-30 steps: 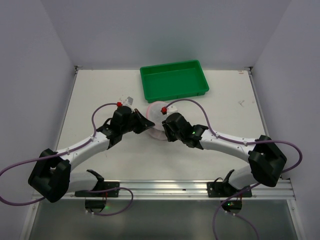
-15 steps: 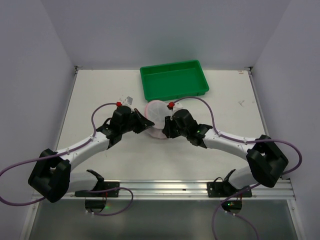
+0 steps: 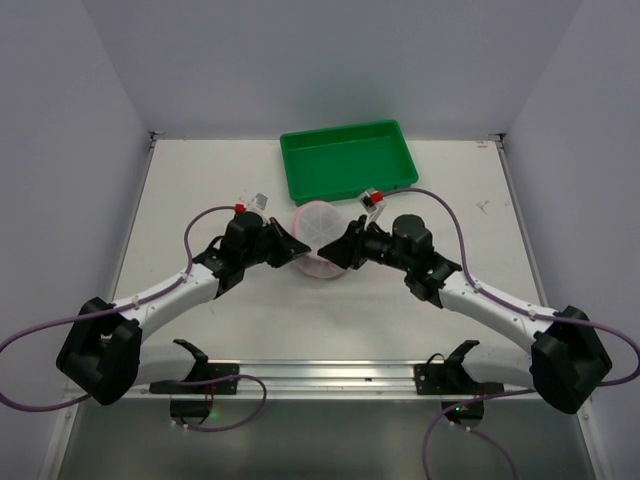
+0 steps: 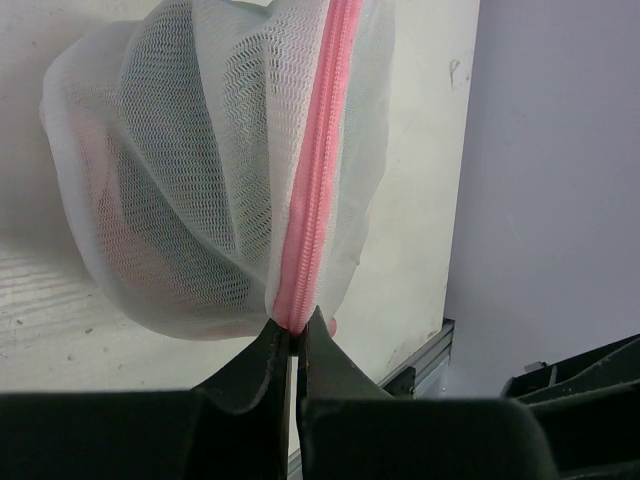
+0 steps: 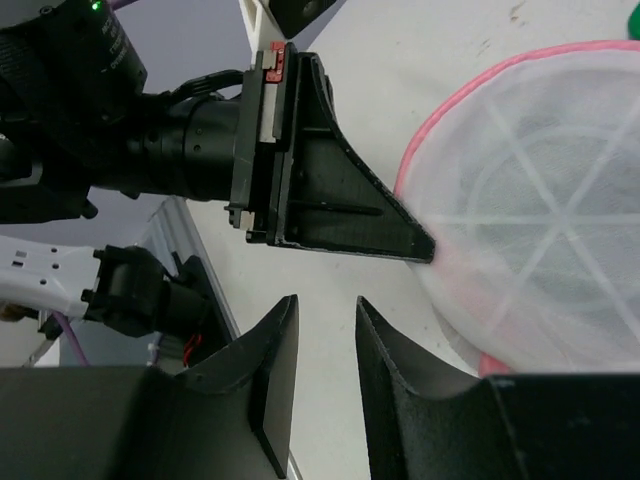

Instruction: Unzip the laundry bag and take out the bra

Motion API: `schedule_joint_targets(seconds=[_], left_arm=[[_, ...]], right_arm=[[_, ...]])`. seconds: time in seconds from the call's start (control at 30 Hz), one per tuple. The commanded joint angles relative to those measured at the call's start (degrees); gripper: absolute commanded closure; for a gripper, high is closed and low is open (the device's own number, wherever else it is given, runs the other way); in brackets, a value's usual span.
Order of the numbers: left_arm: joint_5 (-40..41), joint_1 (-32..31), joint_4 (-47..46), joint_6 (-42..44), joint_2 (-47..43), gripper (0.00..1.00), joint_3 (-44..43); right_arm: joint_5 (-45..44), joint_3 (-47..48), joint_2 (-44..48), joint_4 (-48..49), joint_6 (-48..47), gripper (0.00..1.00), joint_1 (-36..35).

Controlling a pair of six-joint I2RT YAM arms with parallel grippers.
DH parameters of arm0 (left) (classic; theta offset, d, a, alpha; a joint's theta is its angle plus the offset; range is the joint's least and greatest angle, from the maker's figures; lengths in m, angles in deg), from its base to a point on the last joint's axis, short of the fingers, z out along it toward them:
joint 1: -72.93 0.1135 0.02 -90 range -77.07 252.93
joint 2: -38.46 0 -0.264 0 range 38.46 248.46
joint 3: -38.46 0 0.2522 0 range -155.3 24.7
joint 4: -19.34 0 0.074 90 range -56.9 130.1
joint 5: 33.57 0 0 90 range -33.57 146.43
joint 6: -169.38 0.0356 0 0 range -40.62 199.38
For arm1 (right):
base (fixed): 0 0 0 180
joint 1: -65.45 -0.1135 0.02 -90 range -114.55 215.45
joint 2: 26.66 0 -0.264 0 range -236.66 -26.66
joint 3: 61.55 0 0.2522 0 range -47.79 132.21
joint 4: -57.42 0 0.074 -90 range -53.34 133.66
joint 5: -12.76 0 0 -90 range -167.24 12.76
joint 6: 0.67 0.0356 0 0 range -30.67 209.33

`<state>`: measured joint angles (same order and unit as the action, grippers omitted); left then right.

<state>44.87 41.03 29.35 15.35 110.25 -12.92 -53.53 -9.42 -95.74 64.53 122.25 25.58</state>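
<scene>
A round white mesh laundry bag (image 3: 318, 230) with pink trim sits near the middle of the desk (image 3: 200, 180). It is just in front of a green tray (image 3: 348, 160) that lies toward the far edge. Through the mesh only dim folds show — what is inside cannot be told. The left pincer (image 4: 297, 335) is clamped on the lower end of the bag's pink zipper edge (image 4: 318, 170), as it was a second ago. The right pincer (image 5: 322, 325) has changed: it was against the bag's right side and has now risen and tilted level, its arm swung out to the right. Its jaws are narrowly parted with nothing between them, just beside the bag. The bag has hardly changed in shape or place. Bare desk lies to the left and right of both arms.
</scene>
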Motion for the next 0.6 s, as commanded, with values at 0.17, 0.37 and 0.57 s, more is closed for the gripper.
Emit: schedule_joint_targets(seconds=[0.17,0.37,0.57], left_arm=[[-1.0,-0.1,-3.2,-1.1,-0.2,1.00,-0.8],[-1.5,-0.1,-3.5,-1.2,0.5,1.00,-1.0],[-0.2,0.0,0.7,3.0,0.7,1.00,-3.2]], right_arm=[[-13.1,2.7,2.0,-16.2,-3.6,0.70,0.2],[-17.9,1.0,-0.3,-19.1,-2.7,0.75,0.2],[-18.3,4.6,-2.4,-20.7,-9.4,0.66,-0.6]])
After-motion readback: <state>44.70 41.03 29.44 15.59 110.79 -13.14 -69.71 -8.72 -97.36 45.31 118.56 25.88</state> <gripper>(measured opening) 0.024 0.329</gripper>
